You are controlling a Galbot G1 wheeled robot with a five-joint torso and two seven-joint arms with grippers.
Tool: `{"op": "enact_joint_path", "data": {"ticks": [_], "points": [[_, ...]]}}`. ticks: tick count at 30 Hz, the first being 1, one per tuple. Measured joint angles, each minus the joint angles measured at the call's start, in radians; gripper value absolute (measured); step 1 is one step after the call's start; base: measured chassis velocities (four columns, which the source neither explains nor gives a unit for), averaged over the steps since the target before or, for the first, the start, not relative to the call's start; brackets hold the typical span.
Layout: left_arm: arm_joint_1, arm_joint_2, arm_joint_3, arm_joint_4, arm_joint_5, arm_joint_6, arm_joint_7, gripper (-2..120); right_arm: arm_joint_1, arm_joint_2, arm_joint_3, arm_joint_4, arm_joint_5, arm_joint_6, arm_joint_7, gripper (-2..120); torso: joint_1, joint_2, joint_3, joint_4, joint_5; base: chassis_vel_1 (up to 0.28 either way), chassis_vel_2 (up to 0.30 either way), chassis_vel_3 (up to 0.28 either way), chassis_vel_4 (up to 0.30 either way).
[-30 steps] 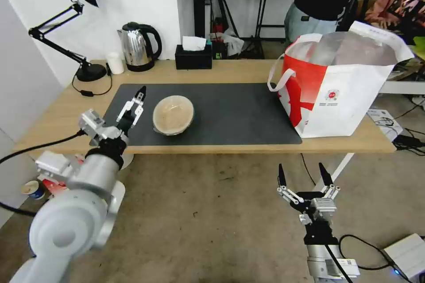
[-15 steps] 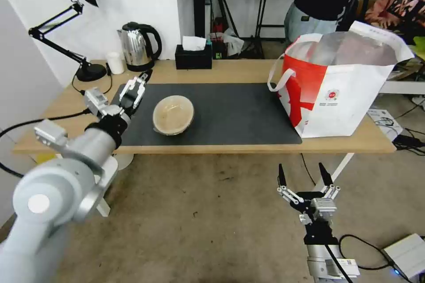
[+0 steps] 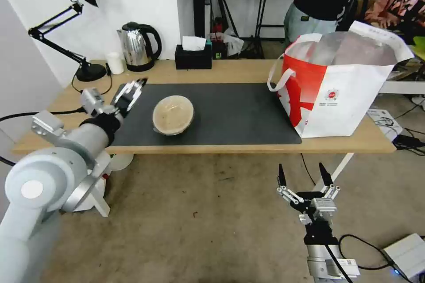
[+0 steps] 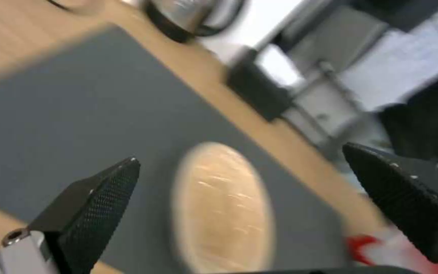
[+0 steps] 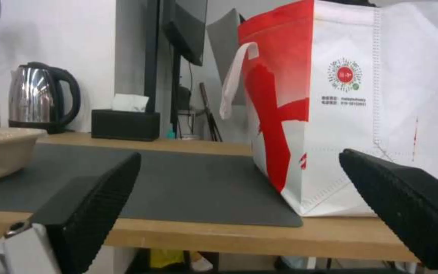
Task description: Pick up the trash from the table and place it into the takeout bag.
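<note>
Progress: tan paper bowl point(image 3: 173, 115) not yet bagged, sits on the table point(image 3: 230, 70) mat just ahead of the left gripper point(image 3: 129, 93) fingertips, fingers spread, nothing held. Takeout bag point(image 3: 341, 84) well apart from them; its contents can't be seen. Right gripper point(image 3: 304, 177) parked low, fingers apart, empty.

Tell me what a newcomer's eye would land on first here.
The big white-and-red takeout bag stands open at the table's right end. A lone tan paper bowl sits on the dark grey mat, with the open left hand just to its left. The right hand hangs open below the table edge.
</note>
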Motion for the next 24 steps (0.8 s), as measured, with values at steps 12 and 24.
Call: {"op": "enact_joint_path", "data": {"ticks": [12, 24], "points": [[0.001, 0.007, -0.005, 0.024, 0.022, 0.013, -0.026, 100, 0.000, 0.000, 0.000, 0.000, 0.000, 0.000, 0.000, 100, 0.000, 0.000, 0.000, 0.0000, 0.0003, 0.000, 0.000, 0.000, 0.000], [-0.021, -0.020, 0.034, 0.043, -0.026, 0.015, -0.023, 100, 0.000, 0.000, 0.000, 0.000, 0.000, 0.000, 0.000, 100, 0.000, 0.000, 0.000, 0.0000, 0.0003, 0.000, 0.000, 0.000, 0.000]]}}
